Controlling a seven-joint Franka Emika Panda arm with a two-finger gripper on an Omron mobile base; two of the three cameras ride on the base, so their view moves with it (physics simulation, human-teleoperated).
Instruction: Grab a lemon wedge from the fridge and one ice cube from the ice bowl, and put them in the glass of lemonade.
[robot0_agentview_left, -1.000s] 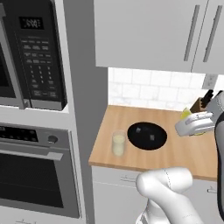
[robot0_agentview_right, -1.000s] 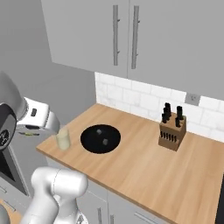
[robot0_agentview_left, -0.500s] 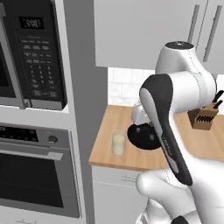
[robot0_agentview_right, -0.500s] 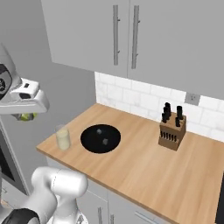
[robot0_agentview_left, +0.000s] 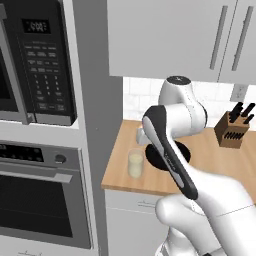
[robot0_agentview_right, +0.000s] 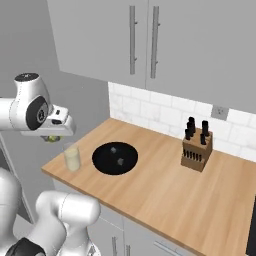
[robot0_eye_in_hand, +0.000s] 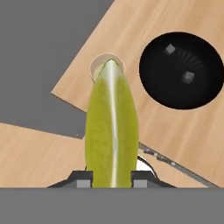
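Observation:
My gripper (robot0_eye_in_hand: 111, 179) is shut on the lemon wedge (robot0_eye_in_hand: 111, 127), a yellow-green slice standing up between the fingers. In the hand view the wedge's tip covers part of the rim of the glass of lemonade (robot0_eye_in_hand: 99, 65) below it. From the right base view, the gripper (robot0_agentview_right: 51, 137) hangs above and just left of the glass (robot0_agentview_right: 72, 158), with the wedge (robot0_agentview_right: 51, 138) under the hand. The black ice bowl (robot0_agentview_right: 100, 159) lies beside the glass and holds two ice cubes (robot0_eye_in_hand: 188, 77). My arm covers part of the bowl (robot0_agentview_left: 156, 159) next to the glass (robot0_agentview_left: 135, 164). The fridge is out of view.
A wooden knife block (robot0_agentview_right: 196, 150) stands at the back of the wooden counter (robot0_agentview_right: 165, 195), by the tiled wall. A microwave (robot0_agentview_left: 37, 60) and a wall oven (robot0_agentview_left: 42, 200) fill the tall unit left of the counter. Grey wall cabinets (robot0_agentview_right: 145, 40) hang overhead.
The arm has swung from the right across the left base view. The hand, still holding the wedge, rose and then came down closer to the glass.

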